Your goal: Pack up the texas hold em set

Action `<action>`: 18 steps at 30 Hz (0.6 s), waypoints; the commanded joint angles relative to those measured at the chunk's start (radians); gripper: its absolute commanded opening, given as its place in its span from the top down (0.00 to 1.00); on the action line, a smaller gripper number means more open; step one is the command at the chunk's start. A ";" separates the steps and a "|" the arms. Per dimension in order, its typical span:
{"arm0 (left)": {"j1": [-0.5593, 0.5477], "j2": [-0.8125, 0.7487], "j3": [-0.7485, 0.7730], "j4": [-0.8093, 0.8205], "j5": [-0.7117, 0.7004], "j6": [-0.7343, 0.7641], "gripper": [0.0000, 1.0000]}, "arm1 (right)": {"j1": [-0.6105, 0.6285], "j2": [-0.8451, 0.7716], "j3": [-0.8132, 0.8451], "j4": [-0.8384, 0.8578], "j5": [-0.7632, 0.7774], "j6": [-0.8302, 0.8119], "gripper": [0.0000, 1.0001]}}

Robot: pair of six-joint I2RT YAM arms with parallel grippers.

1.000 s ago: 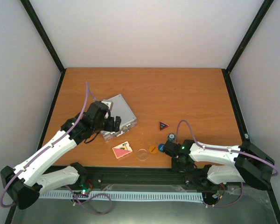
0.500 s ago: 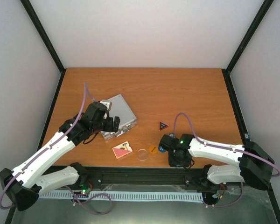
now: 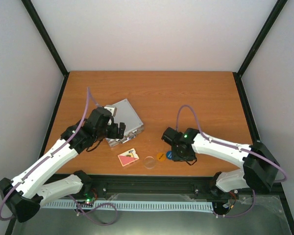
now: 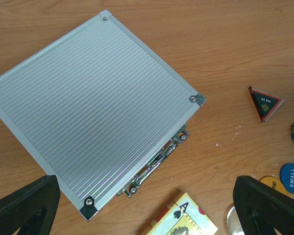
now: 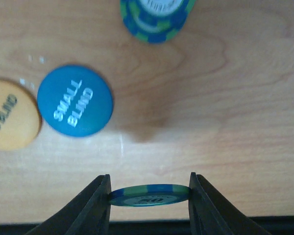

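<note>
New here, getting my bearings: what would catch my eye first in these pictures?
The closed ribbed silver case lies left of the table's middle, by the open left end effector. Near the front edge, the right end effector pinches a blue-green chip by its rim, beside a blue disc.

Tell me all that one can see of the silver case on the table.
The silver case is square, of ribbed metal that looks like aluminium, with riveted caps at its corners. It is closed and lies flat on the wooden table. Shiny latches sit on the side edge nearest the card deck, which lies apart from it. Only the table is seen to touch it.
</note>
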 commanded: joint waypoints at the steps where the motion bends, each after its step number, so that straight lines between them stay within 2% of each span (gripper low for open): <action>1: 0.000 -0.020 0.010 -0.017 -0.004 -0.008 0.00 | -0.089 0.030 0.059 0.014 0.060 -0.114 0.66; 6: 0.000 -0.021 0.010 -0.015 0.005 -0.008 0.00 | -0.187 0.080 0.112 0.055 0.050 -0.215 0.65; 18: 0.000 -0.005 0.026 -0.026 -0.004 -0.005 0.00 | -0.287 0.245 0.200 0.115 0.000 -0.367 0.64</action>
